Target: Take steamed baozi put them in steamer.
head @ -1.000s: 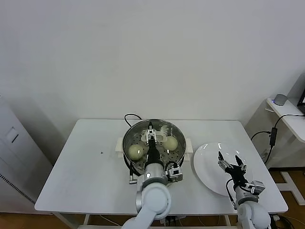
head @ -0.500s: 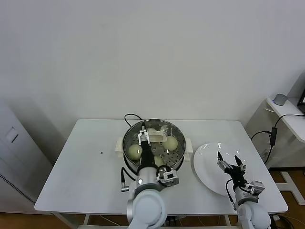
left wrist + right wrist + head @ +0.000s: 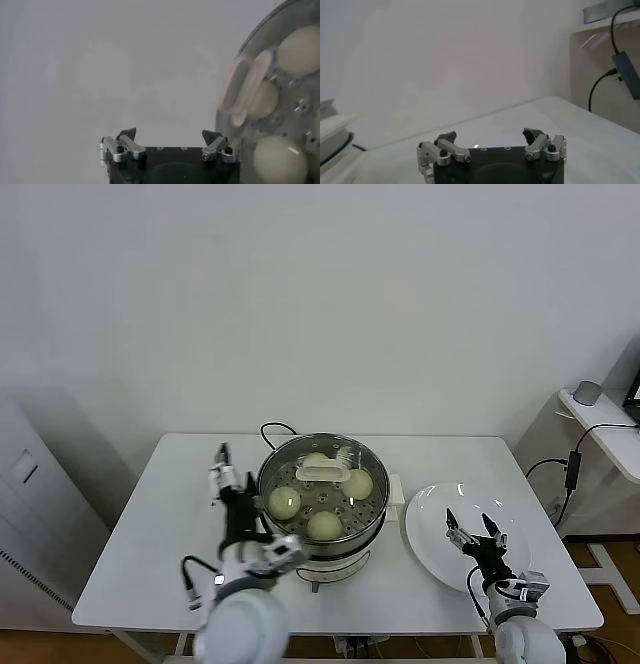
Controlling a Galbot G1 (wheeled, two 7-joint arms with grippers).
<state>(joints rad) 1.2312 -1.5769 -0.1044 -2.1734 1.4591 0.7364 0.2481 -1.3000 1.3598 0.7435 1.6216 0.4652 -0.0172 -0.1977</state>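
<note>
The steamer (image 3: 322,536) stands mid-table, a shiny steel pot on a cream base. Several cream-white steamed baozi lie on its perforated tray: one (image 3: 284,502) on the left, one (image 3: 324,525) at the front, one (image 3: 357,483) on the right. A glass lid with a cream handle (image 3: 322,474) covers them. My left gripper (image 3: 220,469) hovers just left of the pot, open and empty. In the left wrist view the left gripper (image 3: 168,135) faces bare table, with the lid handle (image 3: 245,85) and a baozi (image 3: 280,160) off to one side. My right gripper (image 3: 470,529) is open over the white plate.
A flat white plate (image 3: 435,529) lies right of the steamer with nothing on it. The black cord (image 3: 272,430) loops behind the pot. A side shelf with cables (image 3: 590,434) stands beyond the table's right edge. In the right wrist view the right gripper (image 3: 492,135) shows open jaws.
My left gripper has pulled back off the lid handle over the steamer and swung to the pot's left side. The lid stays on the pot. The right gripper drifted slightly left.
</note>
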